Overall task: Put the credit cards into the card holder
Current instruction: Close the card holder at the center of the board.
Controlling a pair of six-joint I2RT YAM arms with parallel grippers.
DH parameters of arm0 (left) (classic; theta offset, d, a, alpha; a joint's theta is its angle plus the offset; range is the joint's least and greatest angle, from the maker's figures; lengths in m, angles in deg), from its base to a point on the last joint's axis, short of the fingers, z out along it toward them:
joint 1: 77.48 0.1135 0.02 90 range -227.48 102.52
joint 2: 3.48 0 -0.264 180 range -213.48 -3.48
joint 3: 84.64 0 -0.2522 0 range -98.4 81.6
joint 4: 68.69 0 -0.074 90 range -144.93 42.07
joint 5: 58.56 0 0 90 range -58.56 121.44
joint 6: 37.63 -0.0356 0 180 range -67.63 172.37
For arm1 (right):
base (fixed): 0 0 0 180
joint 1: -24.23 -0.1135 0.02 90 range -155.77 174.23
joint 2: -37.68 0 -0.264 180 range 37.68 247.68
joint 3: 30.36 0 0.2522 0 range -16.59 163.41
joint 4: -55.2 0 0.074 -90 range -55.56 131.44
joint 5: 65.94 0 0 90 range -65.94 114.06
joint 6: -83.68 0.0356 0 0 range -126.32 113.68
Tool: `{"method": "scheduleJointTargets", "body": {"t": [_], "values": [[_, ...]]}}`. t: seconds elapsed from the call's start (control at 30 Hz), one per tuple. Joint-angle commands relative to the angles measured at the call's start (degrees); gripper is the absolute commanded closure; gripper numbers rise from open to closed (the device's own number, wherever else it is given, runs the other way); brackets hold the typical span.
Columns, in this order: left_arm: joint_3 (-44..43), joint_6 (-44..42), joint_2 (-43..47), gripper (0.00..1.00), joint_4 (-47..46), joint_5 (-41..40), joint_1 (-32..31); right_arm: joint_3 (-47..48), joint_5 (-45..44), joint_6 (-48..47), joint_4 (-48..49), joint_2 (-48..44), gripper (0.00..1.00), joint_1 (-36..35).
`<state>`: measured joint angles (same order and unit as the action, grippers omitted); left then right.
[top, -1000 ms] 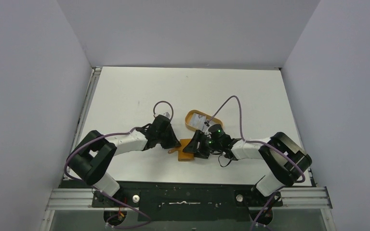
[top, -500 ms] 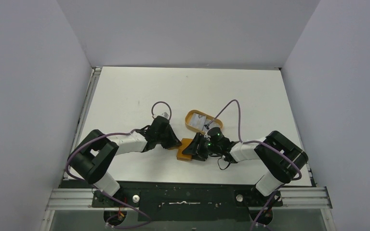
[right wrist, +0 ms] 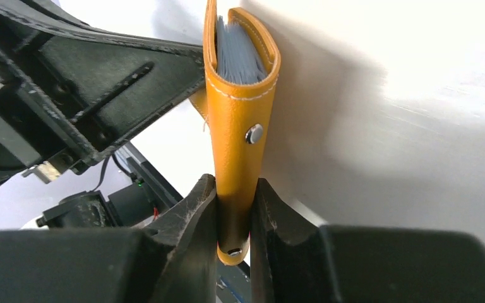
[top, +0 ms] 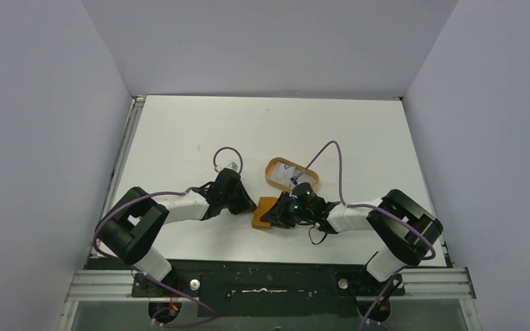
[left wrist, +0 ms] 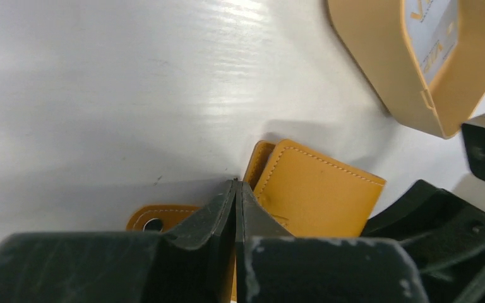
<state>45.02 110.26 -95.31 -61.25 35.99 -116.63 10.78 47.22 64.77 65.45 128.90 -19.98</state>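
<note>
desk (top: 179, 138): white, faintly glossy.
card holder (top: 265, 214): lower centre, between both claws.
right claw (right wrist: 233, 196): clamped on the folded holder's snap end.
left claw (left wrist: 235, 196): closed, seemingly pinching a flap.
step: likely opening the holder.
next: part the covers, then fetch credit cards (left wrist: 431, 38) from tray (left wrist: 379, 69).

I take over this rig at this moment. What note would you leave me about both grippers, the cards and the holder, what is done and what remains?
Left gripper: shut, apparently pinching the card holder by its snap-tab strap.
Right gripper: shut on the card holder, clamped across both covers, which gape slightly at the far end.
Things: two credit cards lie in the tan tray, just beyond the holder.
Done: both arms grip the holder. Grey-blue sheets show between its covers, but I cannot tell whether they are cards or pockets.
Left: at least the tray's cards must go into the holder.
</note>
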Motion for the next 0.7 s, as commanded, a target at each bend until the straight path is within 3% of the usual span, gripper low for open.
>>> {"method": "scheduleJointTargets", "body": {"t": [0.0,0.03,0.13,0.23,0.4,0.5,0.6,0.67], "values": [[2.8,-2.8,2.3,1.0,18.1,-3.8,0.0,6.0,-8.7,-9.0,-11.1,-5.5,1.0,-2.1],[1.8,-3.1,4.8,0.97,20.7,-4.1,0.3,7.8,-9.6,-11.5,-14.9,-7.6,1.0,-2.4],[-3.0,-4.6,15.1,0.53,30.5,-7.2,1.4,13.3,-12.0,-19.0,-28.6,-14.3,1.0,-2.9],[-8.5,-6.6,26.0,0.35,39.4,-11.9,1.9,18.1,-13.7,-25.9,-38.4,-19.1,1.0,-3.0],[-18.7,-11.2,38.2,0.26,49.1,-21.0,2.8,28.7,-22.0,-44.3,-52.5,-23.1,1.0,-4.6],[-22.5,-13.7,42.2,0.2,48.1,-25.6,3.3,35.0,-39.8,-58.9,-56.2,-23.7,1.0,-7.9],[-25.7,-17.2,43.3,0.15,43.7,-26.0,3.5,36.8,-55.7,-76.5,-51.0,-25.3,1.0,-11.7],[-27.6,-19.0,43.1,0.15,40.0,-22.6,3.7,34.6,-64.6,-88.6,-41.8,-26.9,1.0,-14.0]]}}
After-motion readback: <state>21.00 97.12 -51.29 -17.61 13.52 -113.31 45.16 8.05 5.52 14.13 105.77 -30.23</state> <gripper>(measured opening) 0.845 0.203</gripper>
